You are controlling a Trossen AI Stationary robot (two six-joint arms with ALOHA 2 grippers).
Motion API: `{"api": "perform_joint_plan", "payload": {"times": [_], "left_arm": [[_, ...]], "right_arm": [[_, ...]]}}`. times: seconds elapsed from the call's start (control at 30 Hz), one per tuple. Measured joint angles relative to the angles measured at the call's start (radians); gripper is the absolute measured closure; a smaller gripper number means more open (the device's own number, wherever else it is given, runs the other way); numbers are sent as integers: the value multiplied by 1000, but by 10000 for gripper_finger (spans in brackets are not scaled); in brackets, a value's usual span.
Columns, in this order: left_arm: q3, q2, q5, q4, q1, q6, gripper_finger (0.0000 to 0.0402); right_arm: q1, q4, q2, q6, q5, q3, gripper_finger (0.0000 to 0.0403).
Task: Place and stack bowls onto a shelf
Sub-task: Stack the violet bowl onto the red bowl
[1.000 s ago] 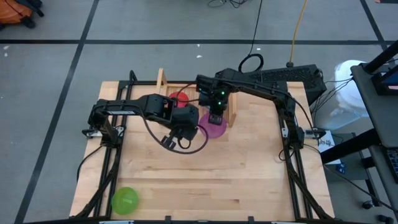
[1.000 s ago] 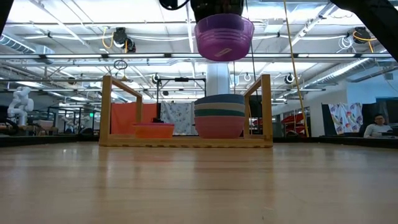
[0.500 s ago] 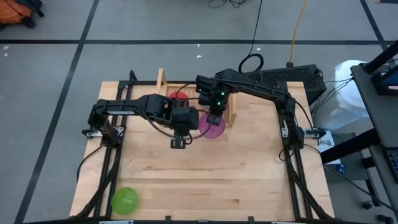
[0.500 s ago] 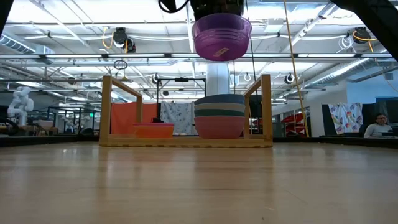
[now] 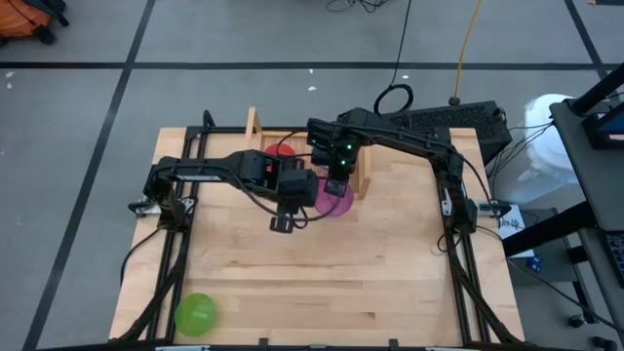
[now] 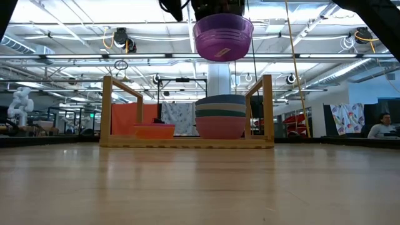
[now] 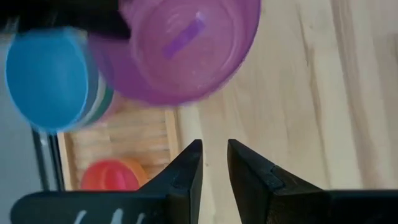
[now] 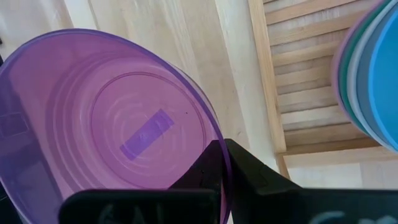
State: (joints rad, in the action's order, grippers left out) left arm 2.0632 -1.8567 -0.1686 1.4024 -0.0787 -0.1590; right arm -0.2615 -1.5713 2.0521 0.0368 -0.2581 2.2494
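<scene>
Step in hand: holding the purple bowl (image 6: pixel 224 36) still in front of the shelf (image 6: pixel 187 141). The right gripper (image 8: pixel 222 163) has its fingers pinched on the bowl's rim, and the bowl hangs high above the worktop (image 5: pixel 370 263), just in front of the shelf and not yet over it.

On the shelf: a stack with the blue bowl (image 6: pixel 222 99) on top, teal, white and pink showing beneath it, set against one side board. Beside it, apart from the stack, sits a low red bowl (image 6: pixel 153 130) with an orange-yellow rim under it. The green bowl (image 5: pixel 195 314) lies alone at the near corner of the worktop, well away from the shelf.

Next move, as I judge it: bring the purple bowl over one of the stacks, centre it, lower until it nests, then let go. Tilt needs watching; the bowl is held by one edge only.

Pose: the right arm reaches across from its side, wrist bent down over the shelf front. The left gripper (image 7: pixel 214 163) hovers next to it above the worktop, fingers spread a little and holding nothing, pointing down toward the shelf edge.
</scene>
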Motion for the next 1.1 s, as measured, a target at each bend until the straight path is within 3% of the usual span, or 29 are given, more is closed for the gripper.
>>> {"api": "perform_joint_plan", "payload": {"times": [0.27, 0.53, 0.83, 1.1], "left_arm": [[0, -25, 31, -55, -4, -229, 321], [0, -24, 34, -66, -6, -342, 321], [0, -24, 26, 65, 63, 154, 320], [0, -24, 28, 36, 112, 417, 320]], "right_arm": [[0, 0, 0, -30, 0, 0, 403], [1, 0, 0, -73, -5, 0, 403], [0, 0, 0, -45, 1, 0, 403], [1, 2, -1, -62, 28, 0, 403]]}}
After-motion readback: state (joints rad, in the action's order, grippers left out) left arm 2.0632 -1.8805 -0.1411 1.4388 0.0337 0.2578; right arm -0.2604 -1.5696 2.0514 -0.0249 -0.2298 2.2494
